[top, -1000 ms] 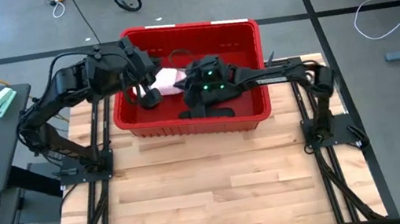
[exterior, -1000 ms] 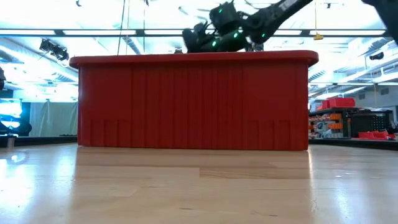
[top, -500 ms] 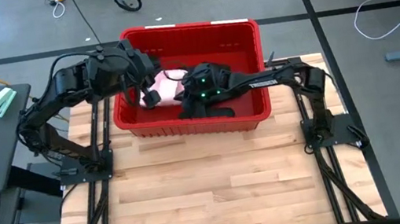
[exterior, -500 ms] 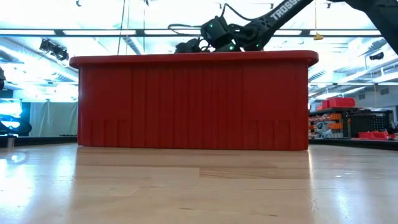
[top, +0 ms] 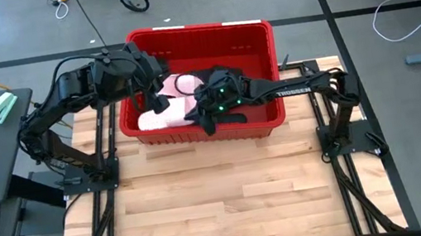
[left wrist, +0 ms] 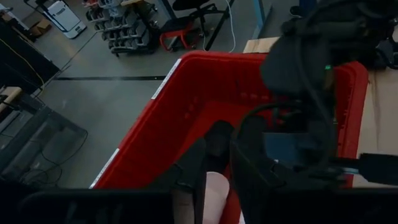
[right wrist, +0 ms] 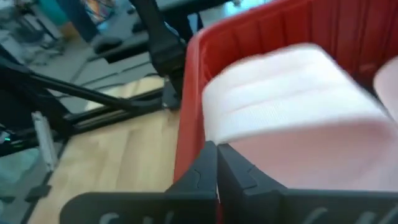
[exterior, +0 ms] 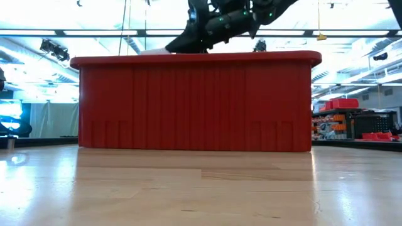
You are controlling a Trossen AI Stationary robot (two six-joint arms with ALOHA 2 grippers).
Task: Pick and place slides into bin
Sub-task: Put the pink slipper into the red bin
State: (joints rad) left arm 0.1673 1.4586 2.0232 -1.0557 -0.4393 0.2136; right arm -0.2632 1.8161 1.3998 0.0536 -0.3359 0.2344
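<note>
Shifted toward the bin's near-left corner since a second ago, the right pincer is seen up at the bin's rim.
A pale pink slide is pinched at its edge by pressed-together fingers; the left pincer is held just beside it, its spread untellable.

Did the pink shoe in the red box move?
Yes. The pink slide has shifted toward the bin's front-left corner in the high view, with the right gripper beside it. The left gripper hovers near the left wall.
</note>
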